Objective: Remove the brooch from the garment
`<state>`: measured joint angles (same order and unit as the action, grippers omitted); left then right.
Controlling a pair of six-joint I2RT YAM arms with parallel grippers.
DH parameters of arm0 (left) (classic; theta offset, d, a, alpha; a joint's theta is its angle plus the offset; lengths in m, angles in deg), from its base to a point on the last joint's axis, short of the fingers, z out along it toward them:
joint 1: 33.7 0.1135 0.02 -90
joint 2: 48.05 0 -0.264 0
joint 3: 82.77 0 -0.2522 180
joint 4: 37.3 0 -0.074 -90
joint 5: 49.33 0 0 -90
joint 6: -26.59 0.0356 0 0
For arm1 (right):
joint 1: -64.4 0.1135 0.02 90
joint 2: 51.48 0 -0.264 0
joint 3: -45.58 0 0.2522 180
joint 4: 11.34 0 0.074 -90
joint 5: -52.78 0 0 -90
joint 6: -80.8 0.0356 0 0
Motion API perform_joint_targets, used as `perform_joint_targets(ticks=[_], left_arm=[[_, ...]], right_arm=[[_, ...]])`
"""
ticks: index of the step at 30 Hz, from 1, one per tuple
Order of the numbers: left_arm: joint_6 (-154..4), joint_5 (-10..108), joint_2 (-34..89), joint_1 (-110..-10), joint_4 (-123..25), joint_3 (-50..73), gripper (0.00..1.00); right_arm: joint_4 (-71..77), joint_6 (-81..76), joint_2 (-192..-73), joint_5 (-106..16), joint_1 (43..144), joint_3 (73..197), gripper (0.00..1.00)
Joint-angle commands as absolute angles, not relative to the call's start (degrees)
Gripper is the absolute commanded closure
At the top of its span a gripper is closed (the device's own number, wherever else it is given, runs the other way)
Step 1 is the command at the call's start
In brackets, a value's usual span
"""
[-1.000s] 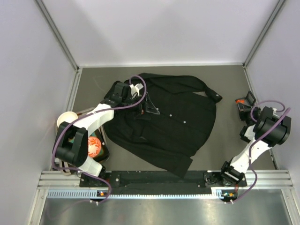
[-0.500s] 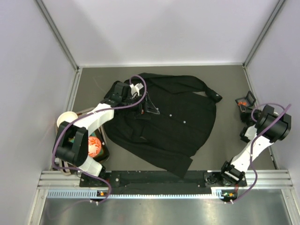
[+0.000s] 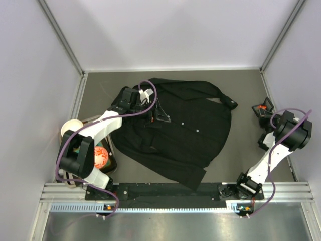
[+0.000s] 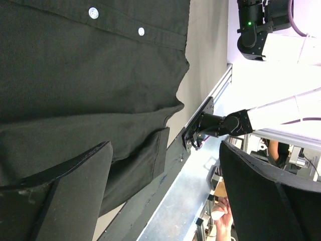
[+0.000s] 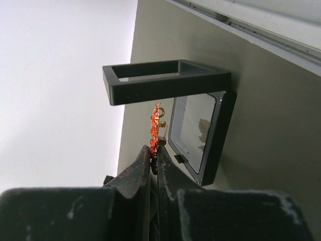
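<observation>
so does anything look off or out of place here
Nothing spilled or damaged. The garment lies rumpled and at a slant on the table, with the open left tool over it. The brooch is off it, pinched in the shut right tool beside an open black case.

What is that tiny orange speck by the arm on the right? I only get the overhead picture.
Observer: It is the brooch, a red-orange leaf with a gold pin. The shut right gripper pinches its lower end.
Operator: And the dark square thing beside it?
Observer: A small black case, hinged open, with a clear panel in one half. The brooch is held up between its two halves.
Operator: Is the other arm gripping the shirt?
Observer: No. The left gripper stands wide open over the garment, with nothing between its fingers.
</observation>
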<state>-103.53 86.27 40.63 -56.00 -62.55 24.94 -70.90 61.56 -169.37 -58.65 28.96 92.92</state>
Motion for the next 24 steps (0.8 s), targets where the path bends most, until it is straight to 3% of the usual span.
perform_joint_targets(ticks=[1, 24], left_arm=[[-102.08, 87.51, 41.07, -56.28, -59.5, 24.23, 0.09], [-102.52, 88.3, 41.42, -56.37, -58.97, 24.05, 0.1]], right_arm=[[-80.02, 62.08, -170.22, -57.88, 28.37, 94.93, 0.99], [-74.04, 59.79, -170.05, -57.17, 28.89, 96.25, 0.93]])
